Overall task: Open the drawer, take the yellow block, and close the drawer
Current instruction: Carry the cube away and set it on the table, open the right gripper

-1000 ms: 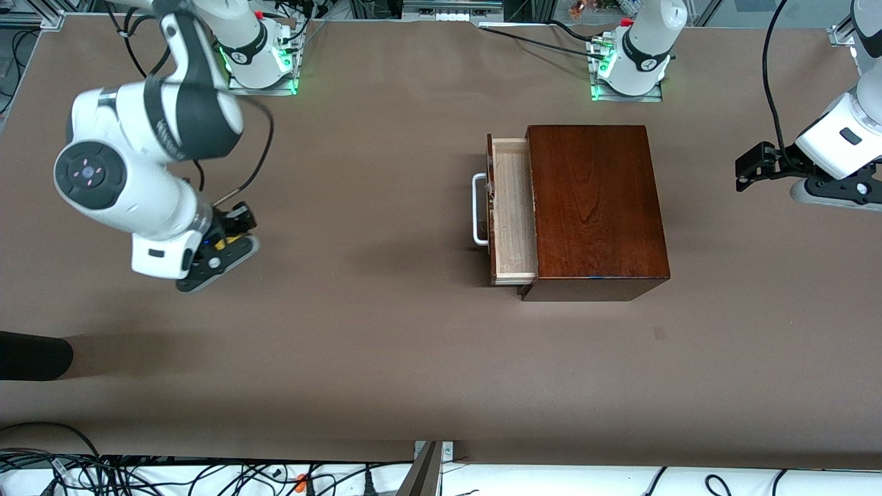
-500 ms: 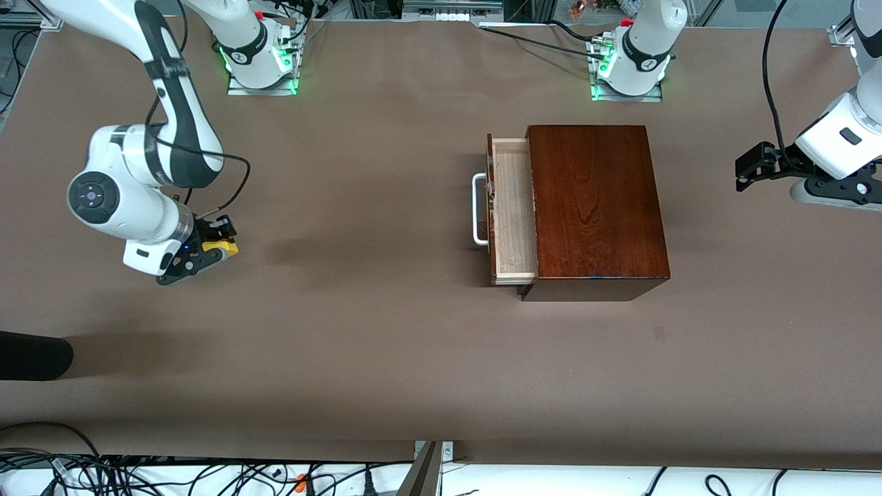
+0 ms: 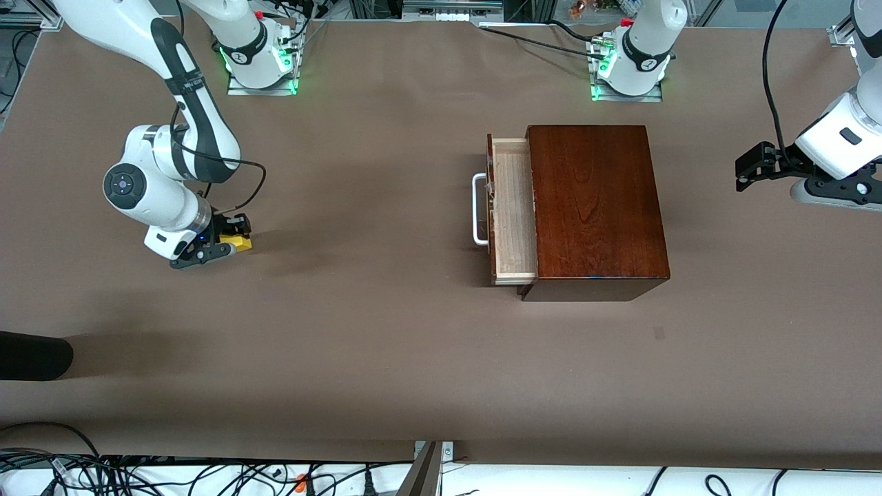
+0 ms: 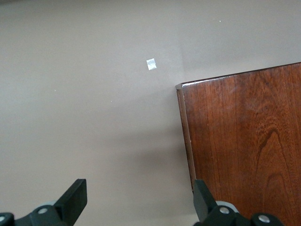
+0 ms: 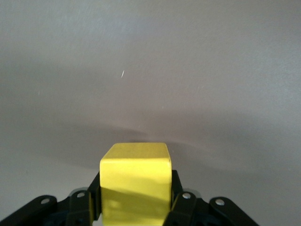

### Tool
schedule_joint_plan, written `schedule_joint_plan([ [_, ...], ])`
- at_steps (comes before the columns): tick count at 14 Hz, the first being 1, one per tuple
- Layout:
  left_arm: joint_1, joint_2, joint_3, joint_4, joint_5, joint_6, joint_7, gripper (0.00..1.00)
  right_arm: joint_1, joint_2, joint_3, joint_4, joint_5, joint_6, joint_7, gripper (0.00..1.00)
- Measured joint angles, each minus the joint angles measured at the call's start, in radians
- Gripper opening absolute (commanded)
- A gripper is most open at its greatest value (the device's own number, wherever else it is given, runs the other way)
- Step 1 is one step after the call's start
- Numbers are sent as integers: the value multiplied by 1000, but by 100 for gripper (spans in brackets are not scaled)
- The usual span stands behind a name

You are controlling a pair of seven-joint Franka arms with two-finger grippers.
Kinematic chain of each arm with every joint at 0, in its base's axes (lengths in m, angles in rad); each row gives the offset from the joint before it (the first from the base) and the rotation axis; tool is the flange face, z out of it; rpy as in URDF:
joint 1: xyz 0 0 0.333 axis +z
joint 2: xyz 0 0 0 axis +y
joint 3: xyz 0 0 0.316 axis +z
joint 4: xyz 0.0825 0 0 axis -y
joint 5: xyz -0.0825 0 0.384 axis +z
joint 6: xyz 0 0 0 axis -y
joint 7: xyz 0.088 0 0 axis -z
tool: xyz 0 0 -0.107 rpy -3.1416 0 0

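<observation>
The dark reddish-brown wooden box (image 3: 596,207) stands mid-table with its drawer (image 3: 513,210) pulled partly out toward the right arm's end, showing its pale wood inside and its white U-shaped handle (image 3: 477,210). My right gripper (image 3: 231,242) is shut on the yellow block (image 3: 238,242) low over the table near the right arm's end; in the right wrist view the yellow block (image 5: 135,181) sits clamped between the black fingers (image 5: 87,200). My left gripper (image 3: 751,167) is open and waits at the left arm's end; its wrist view shows the box (image 4: 244,141) corner beneath the open left gripper (image 4: 138,207).
A dark rounded object (image 3: 31,355) lies at the table edge at the right arm's end, nearer the front camera. A small pale patch (image 3: 659,333) marks the table nearer the camera than the box; it also shows in the left wrist view (image 4: 151,64). Cables run along the near edge.
My right arm has lowered the yellow block down toward the table surface near the right arm's end. The left arm and the drawer have not moved.
</observation>
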State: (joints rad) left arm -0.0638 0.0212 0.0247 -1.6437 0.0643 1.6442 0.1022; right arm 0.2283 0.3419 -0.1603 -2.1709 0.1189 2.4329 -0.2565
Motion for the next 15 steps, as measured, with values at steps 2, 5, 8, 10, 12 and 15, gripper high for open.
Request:
schedule_joint_plan([
  [2, 0, 0, 0, 0, 0, 0, 0, 100, -3, 43, 3, 28, 11, 28, 48, 0],
  [5, 0, 0, 0, 0, 0, 0, 0, 100, -15, 136, 27, 116, 16, 35, 74, 1],
  [8, 0, 0, 0, 0, 0, 0, 0, 100, -25, 163, 36, 158, 17, 28, 80, 100],
  [10, 0, 0, 0, 0, 0, 0, 0, 100, -39, 165, 38, 160, 17, 29, 76, 100],
  [12, 0, 0, 0, 0, 0, 0, 0, 100, -54, 156, 38, 167, 17, 21, 59, 100],
  [15, 0, 0, 0, 0, 0, 0, 0, 100, -63, 45, 38, 192, 18, -177, 60, 100],
])
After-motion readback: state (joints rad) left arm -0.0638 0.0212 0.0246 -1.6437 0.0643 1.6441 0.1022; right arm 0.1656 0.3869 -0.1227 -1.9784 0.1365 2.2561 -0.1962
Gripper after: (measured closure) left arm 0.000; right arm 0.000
